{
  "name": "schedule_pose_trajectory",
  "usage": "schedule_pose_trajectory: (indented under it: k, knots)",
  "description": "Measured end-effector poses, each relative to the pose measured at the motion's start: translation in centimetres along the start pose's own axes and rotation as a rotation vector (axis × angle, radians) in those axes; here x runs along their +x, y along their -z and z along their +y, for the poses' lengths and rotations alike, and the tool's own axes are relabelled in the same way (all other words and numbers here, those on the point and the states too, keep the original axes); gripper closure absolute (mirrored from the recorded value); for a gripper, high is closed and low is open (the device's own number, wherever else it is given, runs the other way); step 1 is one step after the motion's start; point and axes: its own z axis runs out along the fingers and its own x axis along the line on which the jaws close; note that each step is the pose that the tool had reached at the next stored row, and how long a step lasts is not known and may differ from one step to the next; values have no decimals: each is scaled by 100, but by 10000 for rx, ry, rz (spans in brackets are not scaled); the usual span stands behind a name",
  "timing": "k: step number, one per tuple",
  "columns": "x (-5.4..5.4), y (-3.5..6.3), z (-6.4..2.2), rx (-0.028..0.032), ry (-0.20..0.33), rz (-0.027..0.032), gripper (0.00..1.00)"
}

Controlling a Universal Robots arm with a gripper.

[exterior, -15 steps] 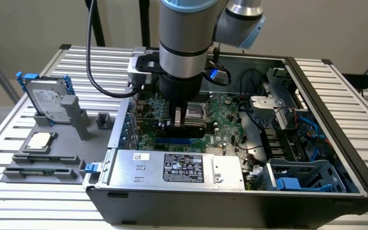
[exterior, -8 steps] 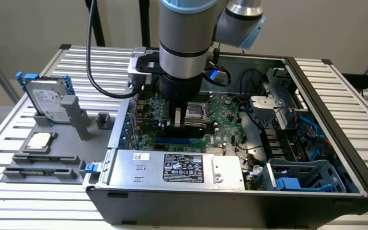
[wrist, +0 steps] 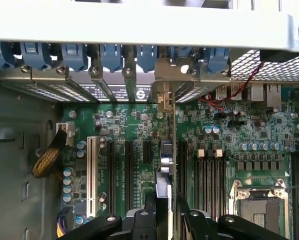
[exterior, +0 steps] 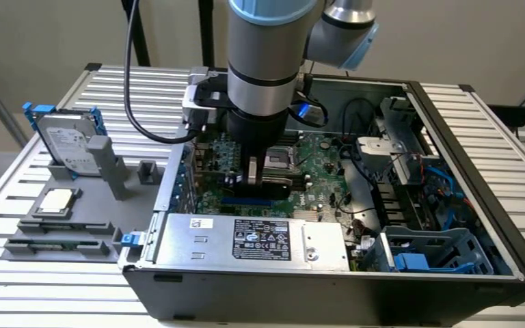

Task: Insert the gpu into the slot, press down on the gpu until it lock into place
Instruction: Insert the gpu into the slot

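Item: my pincer (wrist: 166, 210), clamped on gpu (wrist: 165, 170), card upright on edge; slot (exterior: 247, 203) just beneath, six o'clock in exterior view.

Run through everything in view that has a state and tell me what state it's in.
gpu: upright on edge, gripped, standing over the slot.
slot: gpu right above it; seated or not, cannot tell.
gripper: shut on the gpu.
case: side open, board exposed.
hard drive: outside the case, standing in its holder.
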Motion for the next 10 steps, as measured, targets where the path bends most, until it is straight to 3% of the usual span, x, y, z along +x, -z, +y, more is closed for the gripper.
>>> schedule_pose_trajectory:
  k: [5,10]
  knots:
    - [2,-12,-1,-22,-2,46,74]
    - [2,-33,-1,-21,-1,48,74]
